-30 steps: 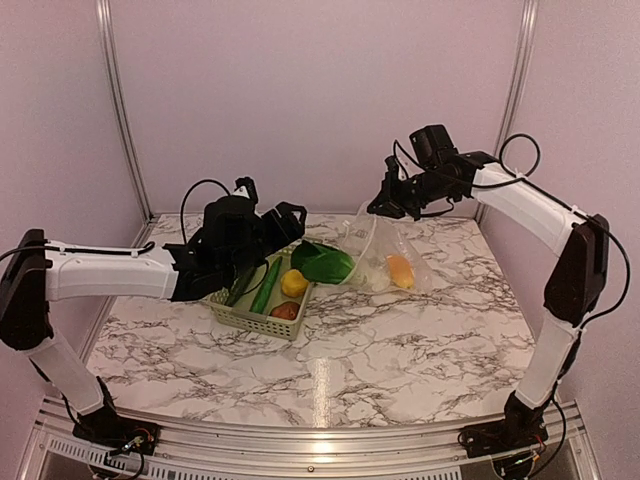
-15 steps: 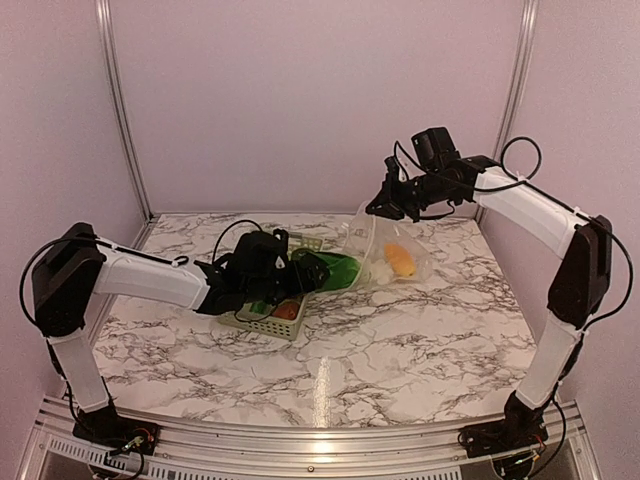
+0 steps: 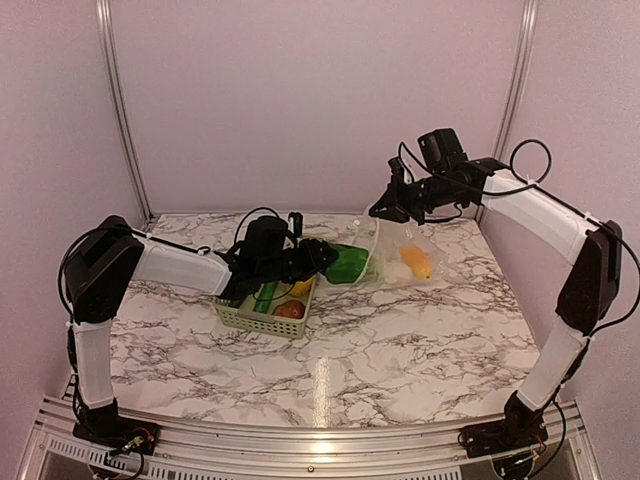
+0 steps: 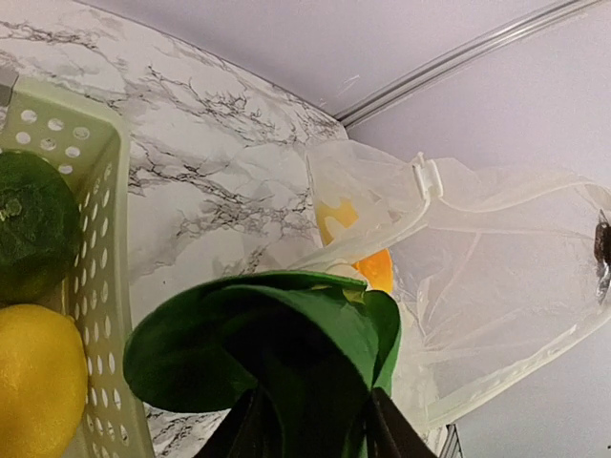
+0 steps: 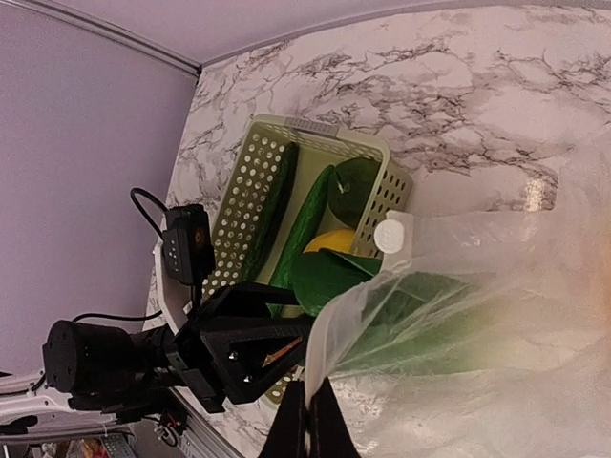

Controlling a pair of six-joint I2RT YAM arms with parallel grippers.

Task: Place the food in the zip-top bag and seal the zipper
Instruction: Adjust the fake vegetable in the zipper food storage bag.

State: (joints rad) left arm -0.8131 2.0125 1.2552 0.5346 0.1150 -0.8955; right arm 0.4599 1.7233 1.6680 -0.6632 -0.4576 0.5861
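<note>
My left gripper is shut on a dark green leafy vegetable and holds its tip inside the mouth of the zip-top bag. In the left wrist view the leaf fills the space between the fingers, with the bag just beyond. My right gripper is shut on the bag's upper mouth edge and holds it lifted open. An orange-yellow fruit and a white piece lie inside the bag. A white tab sits on the mouth edge.
The pale green lattice basket sits left of the bag, under my left arm. It holds long green vegetables, a round dark green piece, a yellow fruit and a brown piece. Walls close the back and sides.
My left arm has stretched to the right, coming down to grip the green leaf already at the bag's mouth. My right gripper has kept hold of the raised bag edge.
</note>
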